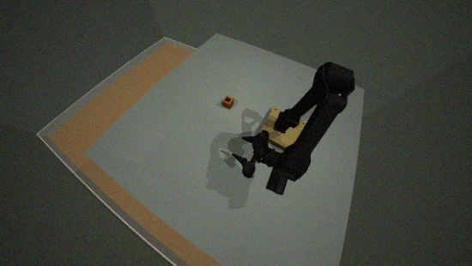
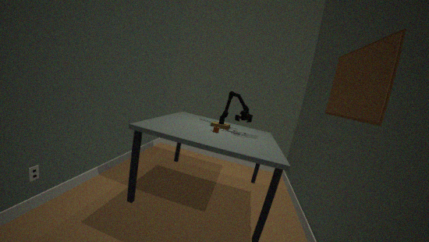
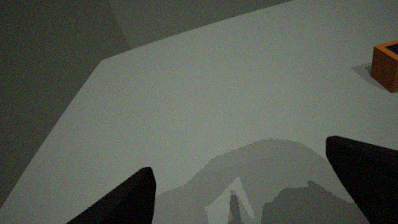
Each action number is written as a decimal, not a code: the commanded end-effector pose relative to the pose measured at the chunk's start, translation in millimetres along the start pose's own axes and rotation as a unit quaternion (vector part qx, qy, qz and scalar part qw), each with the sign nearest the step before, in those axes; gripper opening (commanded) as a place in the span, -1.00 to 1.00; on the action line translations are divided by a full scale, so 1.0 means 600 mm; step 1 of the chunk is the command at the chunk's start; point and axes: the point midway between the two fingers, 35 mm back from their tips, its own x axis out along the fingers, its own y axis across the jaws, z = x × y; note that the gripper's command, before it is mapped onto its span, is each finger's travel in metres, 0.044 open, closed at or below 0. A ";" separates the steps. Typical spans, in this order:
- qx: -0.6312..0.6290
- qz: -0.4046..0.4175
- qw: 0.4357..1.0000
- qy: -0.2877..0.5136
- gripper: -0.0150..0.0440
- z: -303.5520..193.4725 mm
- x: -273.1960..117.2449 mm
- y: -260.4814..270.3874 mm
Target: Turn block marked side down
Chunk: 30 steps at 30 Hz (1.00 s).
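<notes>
The block (image 1: pixel 227 102) (image 2: pixel 216 129) (image 3: pixel 384 71) is a small orange cube resting on the pale table (image 1: pixel 172 129) (image 2: pixel 175 126) (image 3: pixel 200 100). A dark square mark shows on its top face in the top view, and part of it at the right edge of the wrist view. My gripper (image 1: pixel 238 146) (image 3: pixel 239 161) is open and empty. It hangs above the table, away from the block, on the near side of it in the top view. In the exterior view the gripper is small and dark, and its fingers are hard to make out.
The yellow base piece (image 1: pixel 279 138) (image 2: pixel 226 126) stands under the arm's foot, close to the block. The arm (image 1: pixel 319 124) (image 2: pixel 227 107) arches up from it. The gripper's and arm's shadows lie on the table. The table's edges show in all views.
</notes>
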 end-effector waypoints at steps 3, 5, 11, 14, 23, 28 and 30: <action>-0.023 -0.040 0.999 0.022 1.00 0.005 0.024 -0.007; -0.051 -0.089 0.993 0.057 1.00 0.011 0.056 -0.019; -0.113 -0.198 0.956 0.186 1.00 0.033 0.142 -0.065; -0.129 -0.229 0.930 0.257 1.00 0.046 0.180 -0.094; -0.119 -0.228 0.855 0.451 1.00 0.093 0.277 -0.202; -0.084 -0.181 0.829 0.523 1.00 0.125 0.317 -0.276; -0.067 -0.156 0.823 0.542 1.00 0.139 0.330 -0.309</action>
